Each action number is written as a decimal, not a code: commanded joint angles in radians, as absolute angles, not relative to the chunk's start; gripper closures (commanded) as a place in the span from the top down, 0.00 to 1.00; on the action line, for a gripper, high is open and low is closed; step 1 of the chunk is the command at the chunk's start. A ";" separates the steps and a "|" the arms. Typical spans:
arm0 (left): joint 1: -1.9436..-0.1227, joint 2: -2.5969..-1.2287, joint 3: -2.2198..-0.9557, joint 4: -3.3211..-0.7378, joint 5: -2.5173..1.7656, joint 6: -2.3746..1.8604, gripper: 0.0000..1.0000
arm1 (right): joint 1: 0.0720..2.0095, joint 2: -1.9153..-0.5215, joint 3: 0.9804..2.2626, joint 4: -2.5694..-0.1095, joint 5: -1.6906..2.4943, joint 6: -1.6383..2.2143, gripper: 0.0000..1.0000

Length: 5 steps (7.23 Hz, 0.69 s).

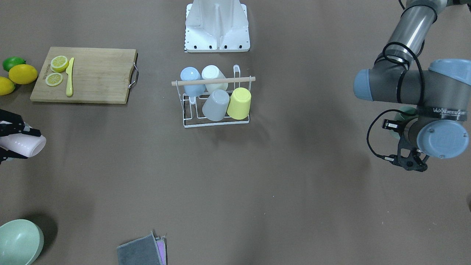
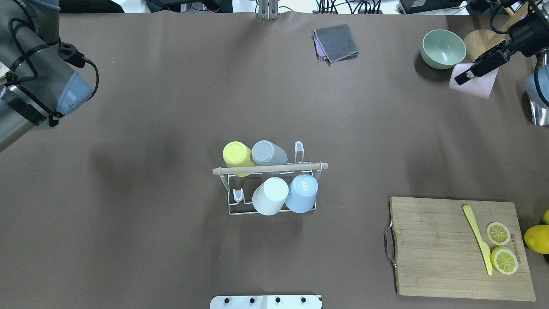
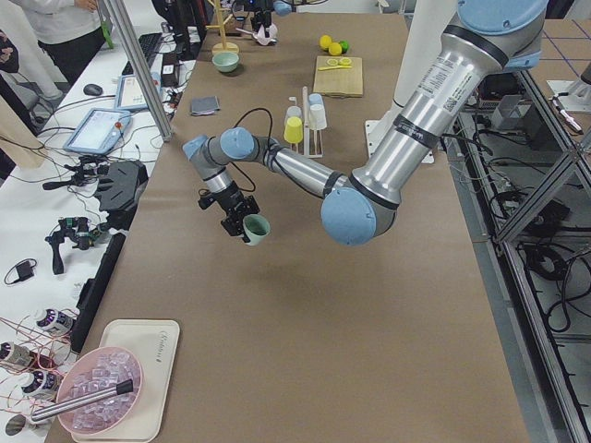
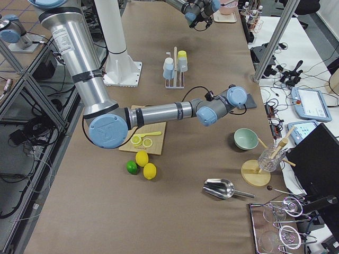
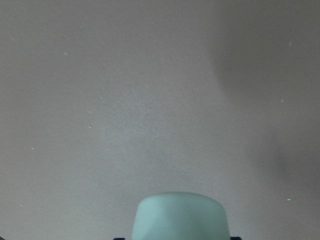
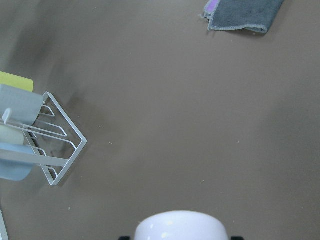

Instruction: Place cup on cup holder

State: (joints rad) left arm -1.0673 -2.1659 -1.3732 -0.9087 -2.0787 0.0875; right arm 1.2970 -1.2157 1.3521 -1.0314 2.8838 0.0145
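Observation:
The cup holder (image 1: 213, 81) is a white wire rack with a wooden rod, at mid-table; it also shows in the overhead view (image 2: 270, 168). It holds blue, white, grey and yellow cups upside down. My left gripper (image 3: 242, 217) is shut on a mint green cup (image 5: 180, 215) and holds it above the bare table, far to the rack's side. My right gripper (image 1: 16, 141) is shut on a pale pink cup (image 1: 29, 145), lying sideways, near the table's other end. The pink cup also shows in the overhead view (image 2: 478, 83) and the right wrist view (image 6: 180, 227).
A wooden cutting board (image 1: 92, 77) carries lemon slices and a yellow knife. Lemons and a lime (image 1: 22, 73) lie beside it. A green bowl (image 2: 443, 48) and a grey cloth (image 2: 336, 43) sit at the edge opposite the robot base. The white robot base (image 1: 217, 25) stands behind the rack.

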 commanded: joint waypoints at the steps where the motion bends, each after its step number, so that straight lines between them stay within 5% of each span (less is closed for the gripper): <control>1: -1.123 -2.227 -1.373 -0.951 -2.088 0.025 0.47 | 1.305 -1.218 1.350 -0.942 2.907 0.017 0.28; 5: -1.190 -2.210 -1.374 -1.257 -2.086 -0.129 0.47 | 1.307 -1.204 1.350 -0.738 2.898 0.021 0.26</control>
State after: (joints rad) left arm -1.1690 -2.2145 -1.3740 -1.1798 -2.0864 -0.0918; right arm 1.3069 -1.2078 1.3504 -0.8022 2.9014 0.0202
